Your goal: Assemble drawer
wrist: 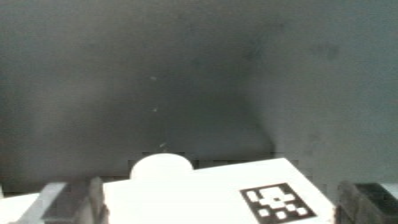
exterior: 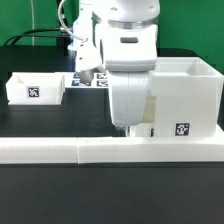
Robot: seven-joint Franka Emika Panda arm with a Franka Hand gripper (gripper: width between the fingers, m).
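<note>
Two fingers [wrist: 68,203] of the gripper [exterior: 130,128] flank the knobbed tray [wrist: 199,192], clamp uncertain; likely best squeezed centred and level, then squared to the housing [exterior: 186,92] mouth.

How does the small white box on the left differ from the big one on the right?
The tray is low and shallow; the housing is much taller and bulkier. The tray stands in the open; the gripper partly covers the housing. Both are white with a square black-and-white tag.
</note>
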